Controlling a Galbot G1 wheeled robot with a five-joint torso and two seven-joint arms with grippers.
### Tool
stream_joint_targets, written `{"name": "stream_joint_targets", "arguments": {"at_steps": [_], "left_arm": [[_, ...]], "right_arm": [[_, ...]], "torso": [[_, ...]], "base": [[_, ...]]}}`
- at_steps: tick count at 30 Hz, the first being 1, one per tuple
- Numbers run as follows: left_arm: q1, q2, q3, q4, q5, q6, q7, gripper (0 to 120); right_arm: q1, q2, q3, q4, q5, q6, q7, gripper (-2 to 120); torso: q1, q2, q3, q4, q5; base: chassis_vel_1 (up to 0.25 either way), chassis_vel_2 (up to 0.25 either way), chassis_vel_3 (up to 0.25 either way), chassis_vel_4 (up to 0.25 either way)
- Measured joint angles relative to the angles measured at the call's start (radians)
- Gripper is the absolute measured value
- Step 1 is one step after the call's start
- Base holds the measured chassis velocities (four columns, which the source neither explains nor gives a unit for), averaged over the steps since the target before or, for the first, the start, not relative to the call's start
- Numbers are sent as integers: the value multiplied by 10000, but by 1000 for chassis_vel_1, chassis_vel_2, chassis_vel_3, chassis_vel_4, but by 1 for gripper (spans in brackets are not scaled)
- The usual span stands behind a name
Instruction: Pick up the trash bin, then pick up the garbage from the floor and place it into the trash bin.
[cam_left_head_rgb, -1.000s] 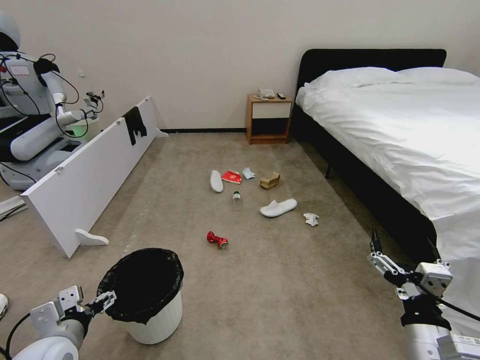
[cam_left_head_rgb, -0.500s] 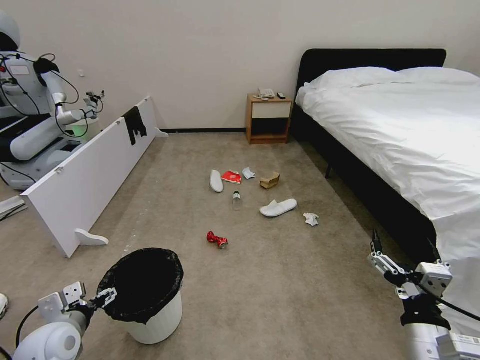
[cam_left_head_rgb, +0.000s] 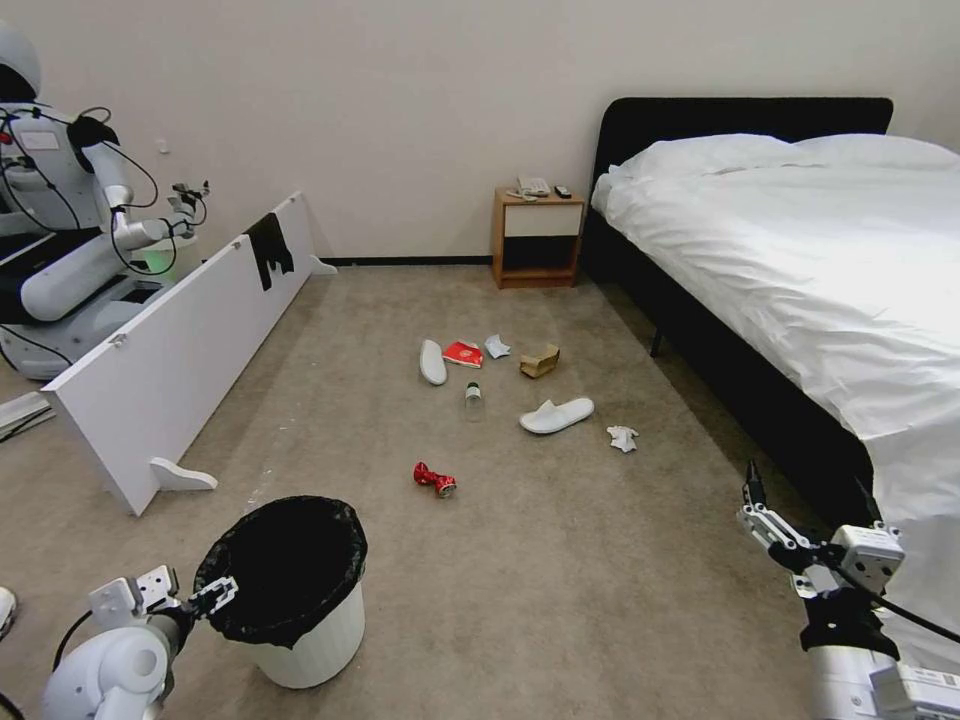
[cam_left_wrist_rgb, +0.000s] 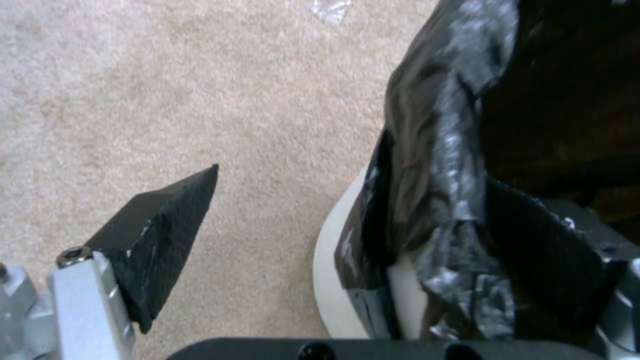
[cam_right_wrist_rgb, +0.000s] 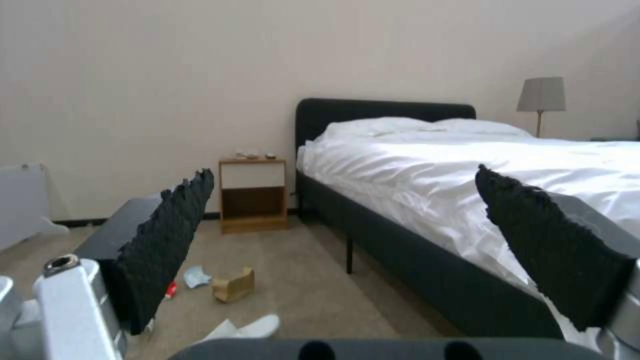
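The white trash bin (cam_left_head_rgb: 300, 620) with its black liner folded over the rim stands on the beige carpet floor (cam_left_head_rgb: 560, 590) at the robot's near left. The left gripper (cam_left_head_rgb: 215, 594) is at the bin's left rim; in the left wrist view its fingers are spread wide, one finger (cam_left_wrist_rgb: 160, 235) outside over the carpet and the other inside the bin, so the rim (cam_left_wrist_rgb: 413, 190) lies between them without being clamped. The right gripper (cam_left_head_rgb: 800, 500) hangs low at the near right beside the dark bed frame (cam_left_head_rgb: 740, 380), its jaws wide apart and holding nothing.

The garbage lies well ahead on the carpet: a crushed red can (cam_left_head_rgb: 435, 479) nearest, then a clear bottle (cam_left_head_rgb: 473, 400), a white slipper (cam_left_head_rgb: 556, 415) and a crumpled tissue (cam_left_head_rgb: 622, 437); farther on, a second slipper (cam_left_head_rgb: 432, 361), a red packet (cam_left_head_rgb: 463, 354), a pale-blue mask (cam_left_head_rgb: 496, 346) and a brown paper bag (cam_left_head_rgb: 540, 361)
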Motion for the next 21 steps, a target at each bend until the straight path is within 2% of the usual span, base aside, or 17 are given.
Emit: {"name": "stream_joint_targets", "arguments": {"at_steps": [14,17,20,21], "left_arm": [[132,-37,154,166,-48,-70,-6,100],[180,-65,176,135,-18,-72,12,94],[221,-84,218,122,0,-73,59,81],[221,-84,218,122,0,-73,59,81]], "right_arm": [[116,-57,-9,-79,23,0,11,100],[134,-61,-11,-88,29,0,14,100],[154,-77,-11,-96,42,0,17,100],[154,-77,-11,-96,42,0,17,100]], "torso": [[-2,2,-2,3,9],[-2,2,-2,2,8],[-3,2,-2,2,8],[-3,2,-2,2,8]], "base": [[0,0,0,0],[0,0,0,0],[0,0,0,0],[0,0,0,0]]}}
